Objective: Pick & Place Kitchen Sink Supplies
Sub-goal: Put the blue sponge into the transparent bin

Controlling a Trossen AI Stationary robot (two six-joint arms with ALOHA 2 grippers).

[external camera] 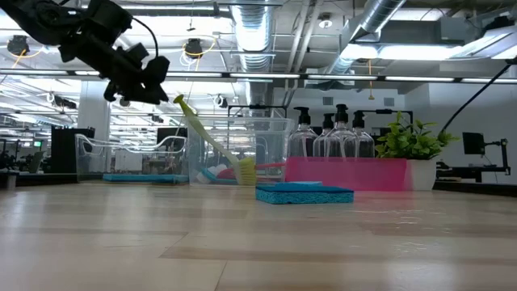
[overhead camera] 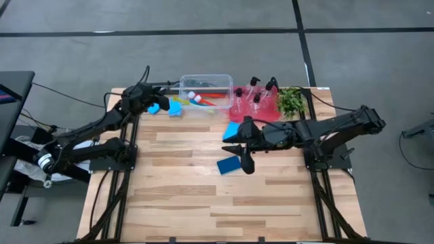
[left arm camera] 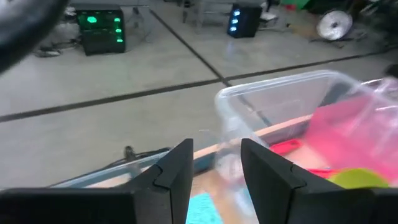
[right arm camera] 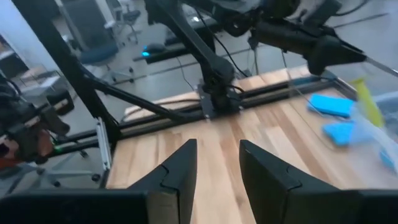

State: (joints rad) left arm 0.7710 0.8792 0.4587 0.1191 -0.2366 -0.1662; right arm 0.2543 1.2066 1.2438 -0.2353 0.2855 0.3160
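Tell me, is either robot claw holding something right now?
No. The left claw is open and empty by the clear tub. The right claw is open and empty above the table.

Around your pale wooden slatted table (overhead camera: 224, 203) you have a smooth grey concrete floor (overhead camera: 380, 74) crossed by dark lines. Beyond it, you look into an open hall with exposed silver ceiling ducts (external camera: 250, 32), long strip lights (external camera: 420, 48) and distant black equipment racks (external camera: 69, 145).

Four pump bottles (overhead camera: 255, 99), four blue sponges (overhead camera: 229, 165), one plant (overhead camera: 291, 101).
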